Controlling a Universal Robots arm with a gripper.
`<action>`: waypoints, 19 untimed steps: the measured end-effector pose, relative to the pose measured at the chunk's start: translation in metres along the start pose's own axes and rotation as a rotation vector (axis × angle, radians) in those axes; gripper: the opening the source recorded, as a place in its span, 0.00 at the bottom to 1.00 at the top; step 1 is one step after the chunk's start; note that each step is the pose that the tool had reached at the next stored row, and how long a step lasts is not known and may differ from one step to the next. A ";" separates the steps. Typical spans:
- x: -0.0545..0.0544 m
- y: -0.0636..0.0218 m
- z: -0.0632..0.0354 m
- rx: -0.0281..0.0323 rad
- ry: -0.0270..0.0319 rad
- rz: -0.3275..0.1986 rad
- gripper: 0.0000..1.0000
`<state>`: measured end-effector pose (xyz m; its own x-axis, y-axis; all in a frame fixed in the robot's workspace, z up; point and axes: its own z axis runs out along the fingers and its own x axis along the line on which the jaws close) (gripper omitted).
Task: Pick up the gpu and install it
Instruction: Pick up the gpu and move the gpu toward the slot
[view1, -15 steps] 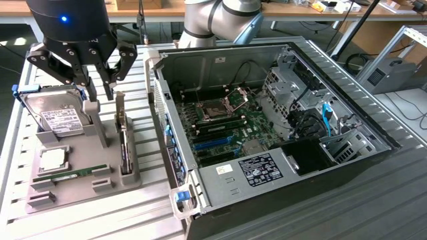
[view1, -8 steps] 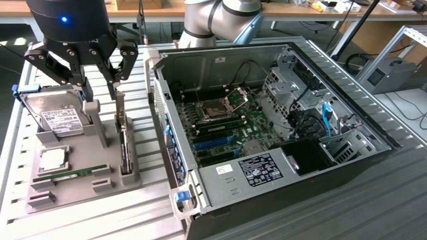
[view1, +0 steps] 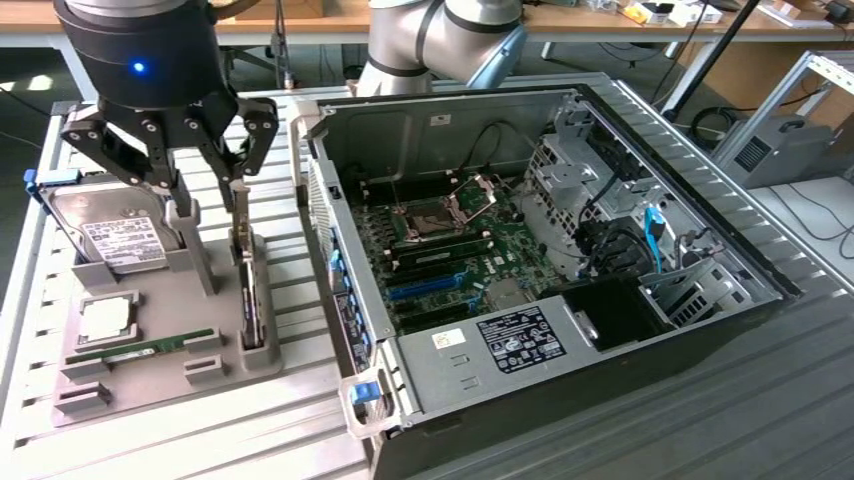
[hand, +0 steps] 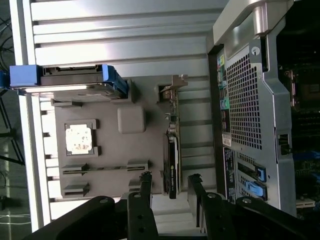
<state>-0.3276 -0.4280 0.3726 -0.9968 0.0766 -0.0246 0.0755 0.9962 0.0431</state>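
Observation:
The gpu (view1: 248, 285) is a thin dark card with a silvery end bracket. It stands on edge in a slot along the grey holder (view1: 160, 300), on the side nearest the computer case. My gripper (view1: 203, 178) hangs above the holder, over the card, away from its bracket end. In the wrist view the gpu (hand: 171, 150) runs away from the camera. My gripper (hand: 170, 181) is open there, its two black fingers (hand: 145, 186) standing either side of the card's near end with a gap on each side. Nothing is held.
The holder also carries a hard drive with a blue frame (view1: 114, 235), a CPU (view1: 107, 318) and a green RAM stick (view1: 140, 348). The open computer case (view1: 400, 120) lies at the exterior view's right of the holder, motherboard exposed. Its perforated rear panel (hand: 245, 100) is close beside the gpu.

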 end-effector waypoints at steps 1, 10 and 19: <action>0.000 -0.0001 0.0021 0.0001 0.0000 0.000 0.42; 0.000 -0.0009 0.0195 0.0001 0.0000 0.001 0.42; 0.001 -0.0018 0.0405 0.0001 0.0001 0.001 0.42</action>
<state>-0.3276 -0.4281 0.3321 -0.9967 0.0773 -0.0245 0.0762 0.9962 0.0430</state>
